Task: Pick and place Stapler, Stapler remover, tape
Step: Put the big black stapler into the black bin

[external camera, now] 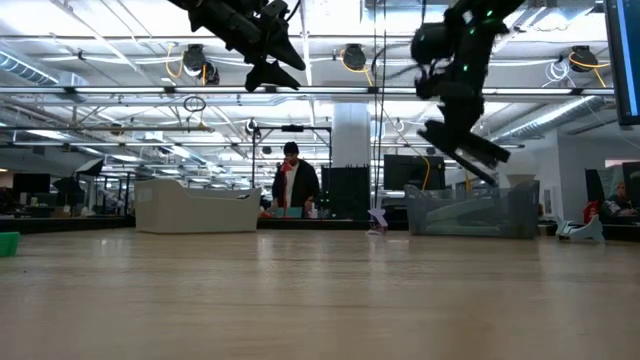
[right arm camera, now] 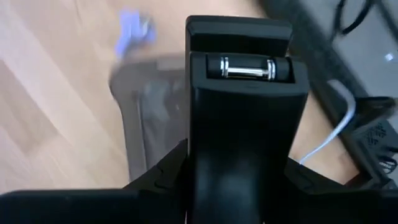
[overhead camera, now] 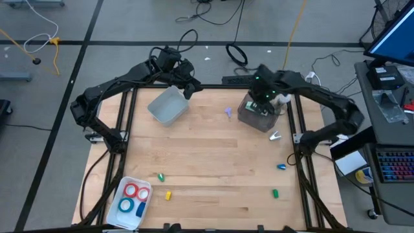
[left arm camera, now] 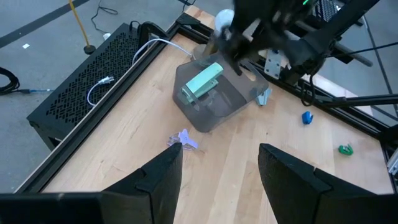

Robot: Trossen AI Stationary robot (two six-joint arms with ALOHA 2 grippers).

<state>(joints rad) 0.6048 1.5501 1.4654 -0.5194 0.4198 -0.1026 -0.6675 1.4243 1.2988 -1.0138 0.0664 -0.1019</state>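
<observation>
Black stapler going into the clear bin

Right claw (overhead camera: 264, 102) clamps a black stapler (right arm camera: 247, 112) above the clear bin (overhead camera: 259, 115); left claw (left arm camera: 217, 165), apart, empty. Tape (overhead camera: 132, 191) remains.

a robotics lab in a big open industrial hall: exposed ceiling ducts (external camera: 350, 58) and strip lights, cables (overhead camera: 213, 13) strewn over grey floor, a monitor (overhead camera: 394, 32) and keyboard (overhead camera: 393, 165) beside the wooden test table (overhead camera: 213, 162), and a person (external camera: 293, 185) standing at distant benches.

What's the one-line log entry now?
left gripper open near white bin | right gripper holding black stapler over clear bin | green stapler inside
</observation>
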